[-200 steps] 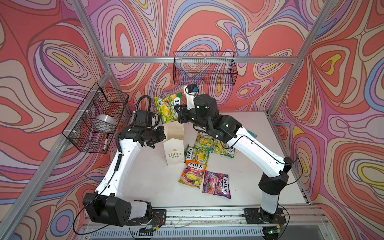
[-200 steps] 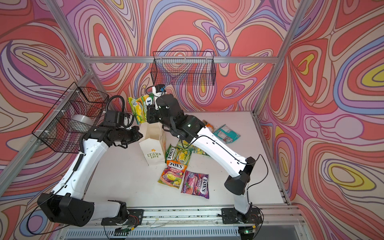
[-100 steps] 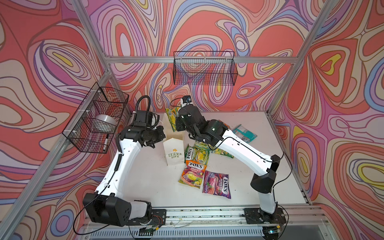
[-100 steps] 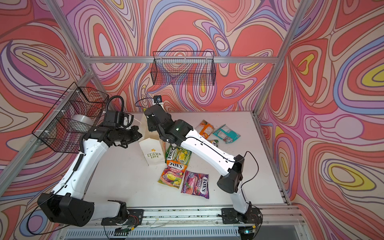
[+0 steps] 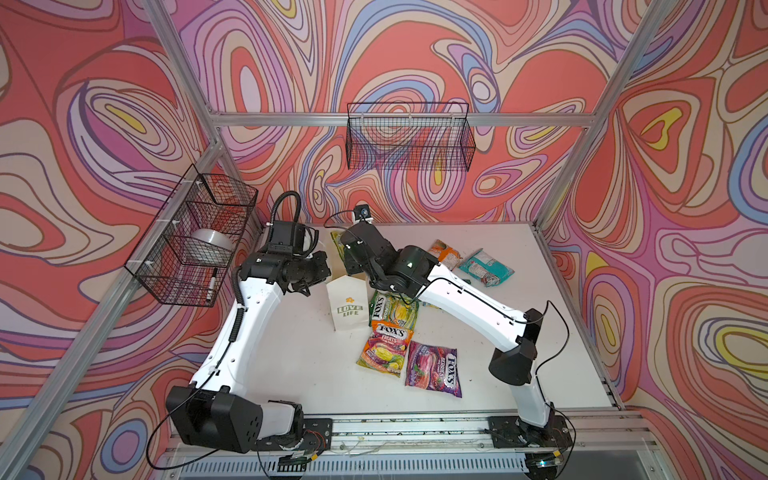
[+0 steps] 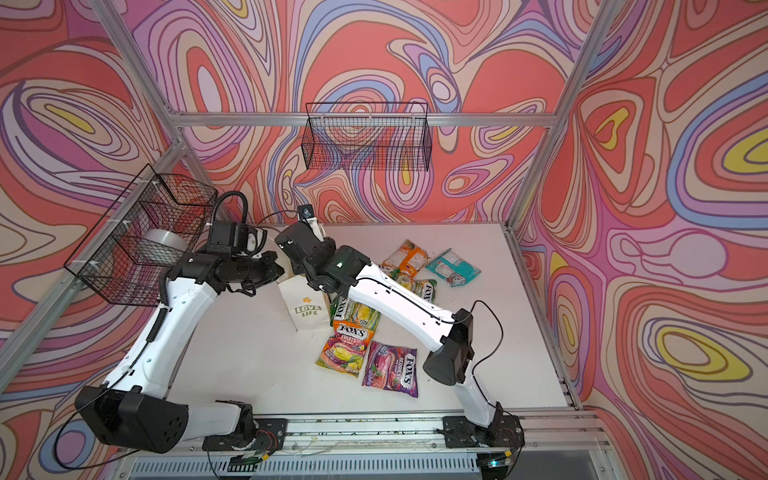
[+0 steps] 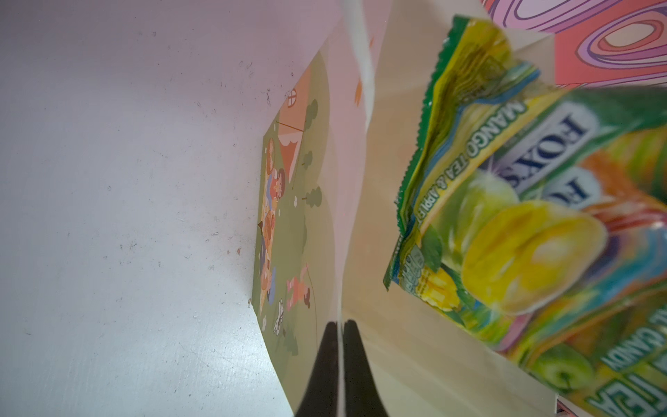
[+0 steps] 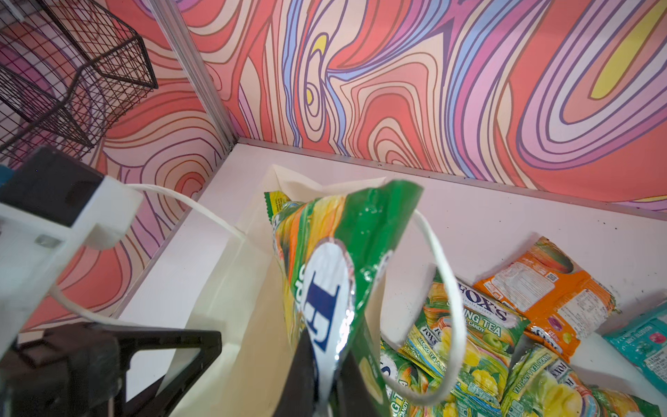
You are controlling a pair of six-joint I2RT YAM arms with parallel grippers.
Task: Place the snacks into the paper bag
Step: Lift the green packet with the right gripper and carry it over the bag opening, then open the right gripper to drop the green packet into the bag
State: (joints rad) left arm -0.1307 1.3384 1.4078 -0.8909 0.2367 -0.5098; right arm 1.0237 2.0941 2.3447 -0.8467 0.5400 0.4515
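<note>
Snacks (image 5: 395, 311) lie mid-frame in both top views, right of the paper bag (image 5: 348, 305). In the left wrist view, the left gripper (image 7: 339, 325) pinches the bag's wall. In the right wrist view, the right gripper (image 8: 326, 364) pinches a green packet (image 8: 335, 260) at the bag mouth. It looks light, glossy and probably slippery, so it is best held by its crimped edge.

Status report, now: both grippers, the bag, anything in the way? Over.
Left gripper shut on paper bag rim. Right gripper shut on green packet, at bag mouth. Cord handle loops close beside packet.

Overhead stereo pair, close wrist views
</note>
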